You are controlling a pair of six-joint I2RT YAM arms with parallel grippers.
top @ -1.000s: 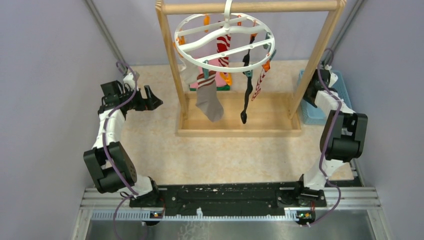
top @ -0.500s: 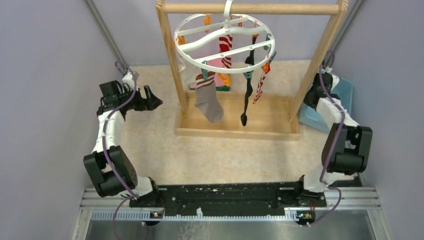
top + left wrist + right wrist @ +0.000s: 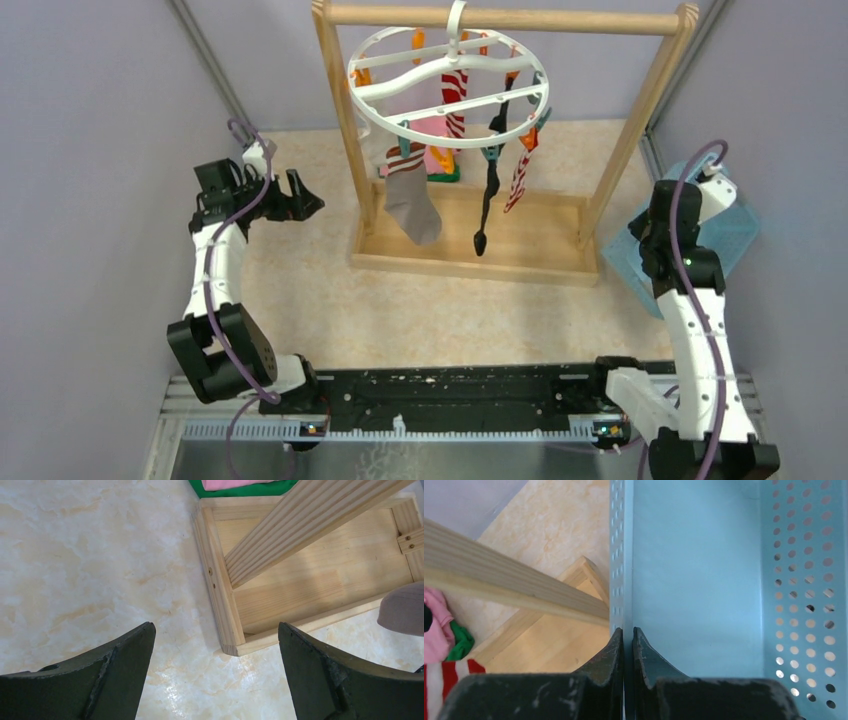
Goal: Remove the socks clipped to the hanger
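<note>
The left claw (image 3: 300, 196) hung with its two fingers wide apart and nothing between them, pointing toward the near left corner of the wooden rack (image 3: 470, 256). In its wrist view that corner of the base (image 3: 220, 595) lay just beyond the gap of the left claw (image 3: 215, 630), with bare marbled table (image 3: 90, 570) under the left finger. The hanger (image 3: 450, 85) hung by its hook from the rack's top bar, above and to the right of this claw and well apart from it. The socks were all clipped to its rim. The grey sock (image 3: 410, 205) was the nearest to the left claw, and its toe (image 3: 402, 615) showed past the right finger. A white sock (image 3: 378, 152) hung just behind it, with the black sock (image 3: 487, 190) and the red-and-white striped socks (image 3: 520, 175) farther off to the right. A pink-and-green cloth (image 3: 440, 160) lay on the table beyond the rack. The right claw (image 3: 648, 245) sat outside the rack's right post, with the hanger up and to its left, well apart. Its fingers (image 3: 614, 655) were pinched together on the perforated side wall of the blue basket (image 3: 621, 555). The basket floor spread to the right of the claw, and the rack post ran off to its left. From above the blue basket (image 3: 735, 225) sat tilted.
</note>
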